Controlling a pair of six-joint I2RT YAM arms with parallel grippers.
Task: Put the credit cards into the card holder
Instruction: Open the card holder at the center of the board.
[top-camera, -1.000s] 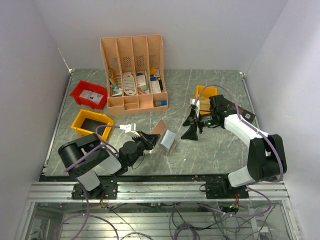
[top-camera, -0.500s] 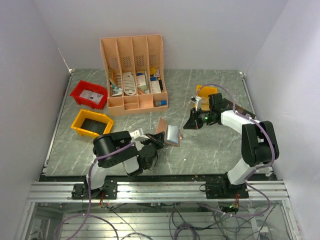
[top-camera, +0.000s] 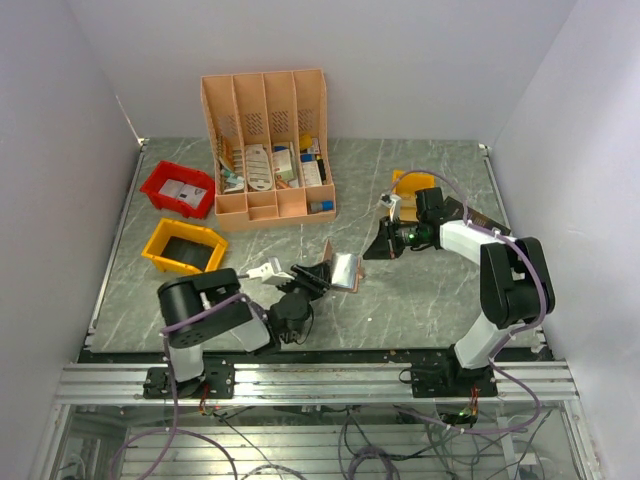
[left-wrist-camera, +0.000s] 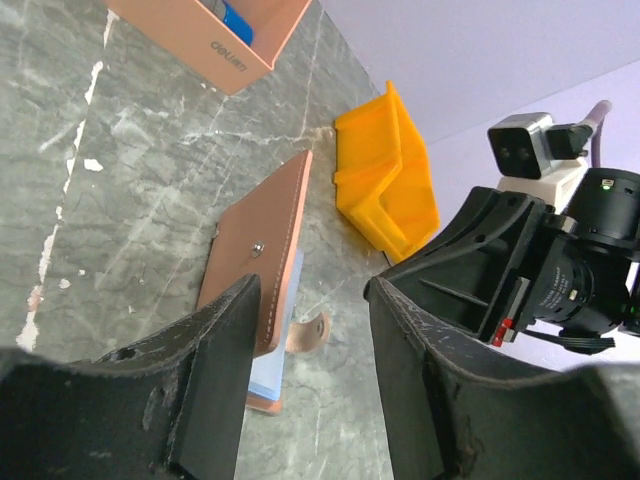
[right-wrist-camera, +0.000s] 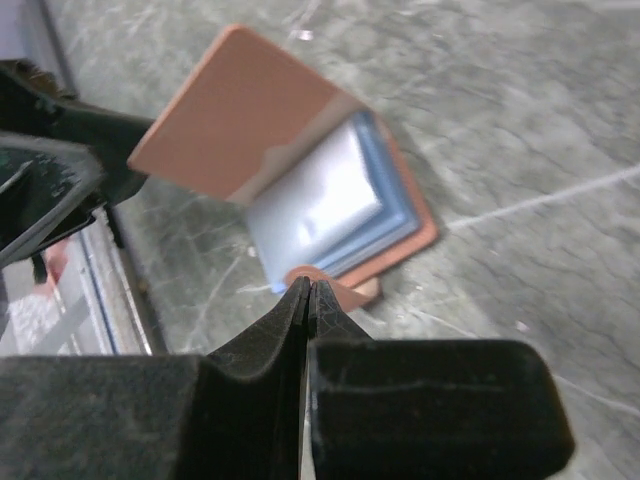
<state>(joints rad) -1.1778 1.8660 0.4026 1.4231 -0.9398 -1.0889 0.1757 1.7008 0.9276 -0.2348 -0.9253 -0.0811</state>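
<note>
The tan card holder (top-camera: 340, 270) stands half open on the marble table, its cover (right-wrist-camera: 240, 110) raised over pale blue pocket panels (right-wrist-camera: 330, 200). A strap tab (left-wrist-camera: 305, 335) curls out at its edge. My left gripper (left-wrist-camera: 318, 300) is partly open with the holder's raised cover between its fingers, close to the left finger (left-wrist-camera: 215, 390). My right gripper (right-wrist-camera: 309, 287) is shut with nothing showing in it, its tips just short of the holder's near edge. In the top view it (top-camera: 382, 243) sits right of the holder, the left gripper (top-camera: 312, 275) to its left. Loose credit cards are out of view.
A peach slotted organiser (top-camera: 265, 140) stands at the back. On the left are a red bin (top-camera: 178, 188) and a yellow bin (top-camera: 185, 247). Another yellow bin (top-camera: 410, 185) sits behind the right arm, also visible from the left wrist (left-wrist-camera: 385, 180).
My left gripper has opened and let go of the holder's cover. My right gripper has shut and edged left toward the holder, which sits slightly further right than before.
</note>
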